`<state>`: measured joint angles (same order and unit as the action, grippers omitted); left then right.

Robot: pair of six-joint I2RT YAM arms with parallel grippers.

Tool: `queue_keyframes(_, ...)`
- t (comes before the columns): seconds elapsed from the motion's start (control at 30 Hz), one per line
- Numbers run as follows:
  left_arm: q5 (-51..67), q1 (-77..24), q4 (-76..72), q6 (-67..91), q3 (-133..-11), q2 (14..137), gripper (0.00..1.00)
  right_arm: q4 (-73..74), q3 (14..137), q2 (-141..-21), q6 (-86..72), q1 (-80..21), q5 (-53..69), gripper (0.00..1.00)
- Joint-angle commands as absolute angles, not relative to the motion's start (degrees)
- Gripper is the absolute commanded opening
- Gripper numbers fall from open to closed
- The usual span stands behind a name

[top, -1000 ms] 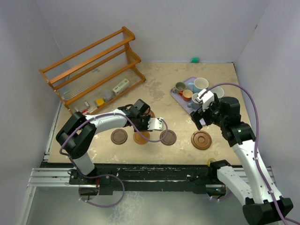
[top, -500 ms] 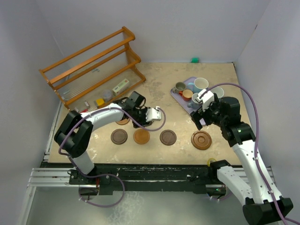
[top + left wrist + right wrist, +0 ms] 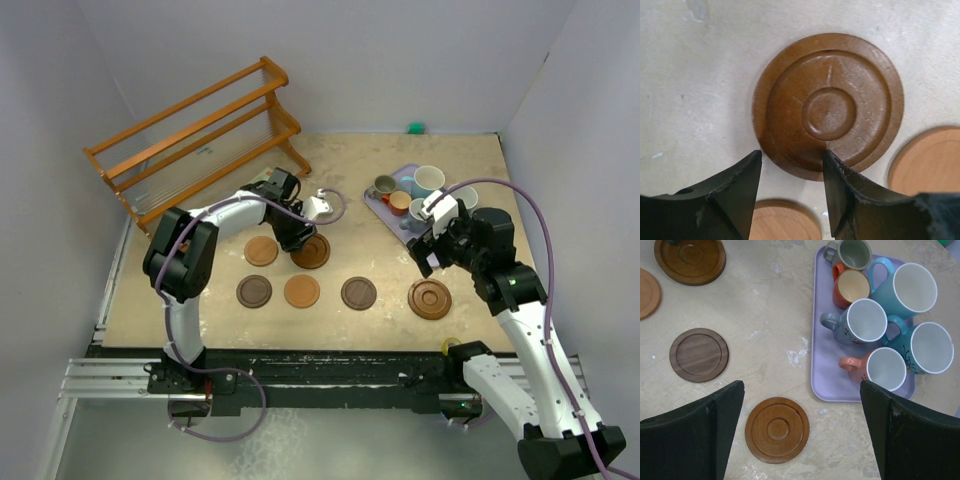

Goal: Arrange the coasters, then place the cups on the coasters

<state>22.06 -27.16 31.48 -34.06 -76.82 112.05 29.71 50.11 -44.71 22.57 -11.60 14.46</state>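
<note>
Left wrist view showed the left gripper (image 3: 790, 161) parted, empty, a ringed coaster (image 3: 829, 106) just beyond its jaws; the right gripper (image 3: 801, 386) gaped wide, cups (image 3: 867, 320) ahead-right.

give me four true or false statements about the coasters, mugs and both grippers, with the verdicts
1. Every handled ceramic mug stands on the lavender rectangular tray. True.
2. The left gripper is clamped on the large ringed reddish-brown wooden coaster. False: its jaws stand apart above the coaster, which lies flat on the table.
3. The right gripper holds the pink mug. False: it is open and empty; the pink mug is on the tray.
4. Six round wooden coasters lie on the table. True.
</note>
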Motion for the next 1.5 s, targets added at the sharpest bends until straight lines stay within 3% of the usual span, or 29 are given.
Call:
queue_keyframes(0.0, 21.7, -27.1, 34.1, -30.3, -80.6, 113.3, 0.50, 28.7, 50.0, -44.2, 23.3, -11.4, 14.5, 1.00)
queue_keyframes(0.2, 23.6, -27.1, 35.5, -25.7, -80.9, 114.8, 0.48, 28.7, 50.0, -44.4, 23.4, -11.4, 14.6, 1.00)
queue_keyframes(0.6, 20.3, -33.3, 27.4, -15.4, -79.0, 119.1, 0.27, 28.7, 50.2, -44.1, 23.4, -11.4, 14.2, 1.00)
queue_keyframes(0.93, 18.5, -39.0, 21.6, -7.6, -88.4, 127.9, 0.13, 30.6, 51.4, -43.9, 23.9, -11.2, 15.4, 1.00)
queue_keyframes(1.3, 21.5, -43.0, 20.2, -2.0, -102.7, 136.8, 0.09, 35.9, 48.8, -44.1, 31.6, -11.3, 21.6, 1.00)
queue_keyframes(1.47, 25.1, -43.4, 22.0, -1.5, -106.4, 137.0, 0.12, 36.1, 46.2, -43.7, 34.8, -12.1, 26.2, 1.00)
